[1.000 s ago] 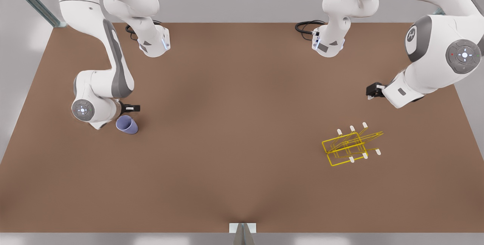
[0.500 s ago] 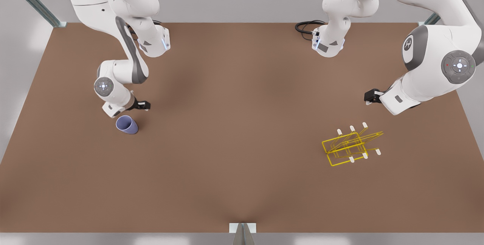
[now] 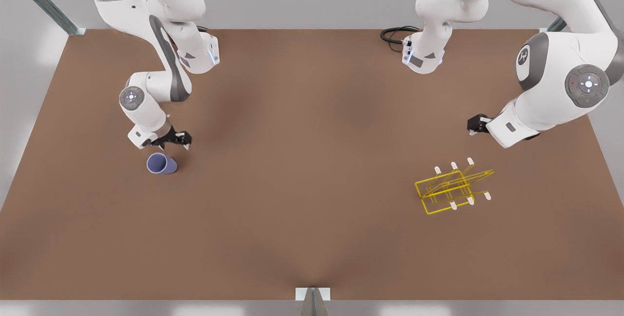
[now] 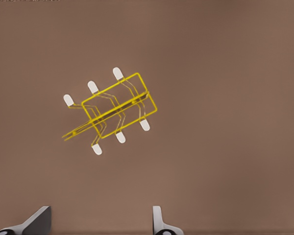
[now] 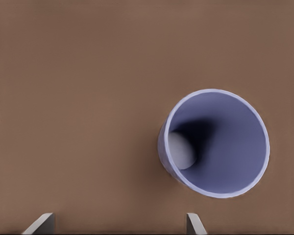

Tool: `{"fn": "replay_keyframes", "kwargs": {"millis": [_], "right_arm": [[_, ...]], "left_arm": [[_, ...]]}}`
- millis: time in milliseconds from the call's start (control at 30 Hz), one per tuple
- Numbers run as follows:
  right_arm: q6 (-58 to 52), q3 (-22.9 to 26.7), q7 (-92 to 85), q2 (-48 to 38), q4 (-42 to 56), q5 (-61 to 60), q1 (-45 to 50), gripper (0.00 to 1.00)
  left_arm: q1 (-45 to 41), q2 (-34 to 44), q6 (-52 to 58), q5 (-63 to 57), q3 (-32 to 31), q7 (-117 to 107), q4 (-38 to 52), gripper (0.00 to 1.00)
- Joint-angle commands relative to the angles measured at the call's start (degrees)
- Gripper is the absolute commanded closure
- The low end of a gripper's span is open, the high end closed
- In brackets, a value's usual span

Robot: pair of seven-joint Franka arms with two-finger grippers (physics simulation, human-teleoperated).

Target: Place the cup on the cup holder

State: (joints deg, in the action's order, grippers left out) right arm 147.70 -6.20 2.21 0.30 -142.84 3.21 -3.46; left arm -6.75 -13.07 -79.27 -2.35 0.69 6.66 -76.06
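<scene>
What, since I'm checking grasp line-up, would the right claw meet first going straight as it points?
Probably bare table, not the cup. In the right wrist view the cup sits to one side of the open right claw; one finger lines up near its rim and might clip it. Depth is unclear.

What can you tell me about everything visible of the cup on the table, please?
The cup is a small, plain lavender-blue tapered cup with no handle, smooth and matte. Its mouth is open and empty, and the right wrist view looks into it. It rests on the brown table at the front view's left, far from the cup holder. The right gripper hovers just behind it, open, not touching it.
</scene>
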Motion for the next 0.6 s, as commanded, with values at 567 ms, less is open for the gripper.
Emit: {"fn": "replay_keyframes", "kwargs": {"millis": [567], "right_arm": [[-1.18, -1.01, -3.35, 6.91, 6.79, -0.49, -4.09, 0.00]], "left_arm": [[-0.28, 0.07, 0.26, -0.03, 0.01, 0.28, -0.05, 0.00]]}}
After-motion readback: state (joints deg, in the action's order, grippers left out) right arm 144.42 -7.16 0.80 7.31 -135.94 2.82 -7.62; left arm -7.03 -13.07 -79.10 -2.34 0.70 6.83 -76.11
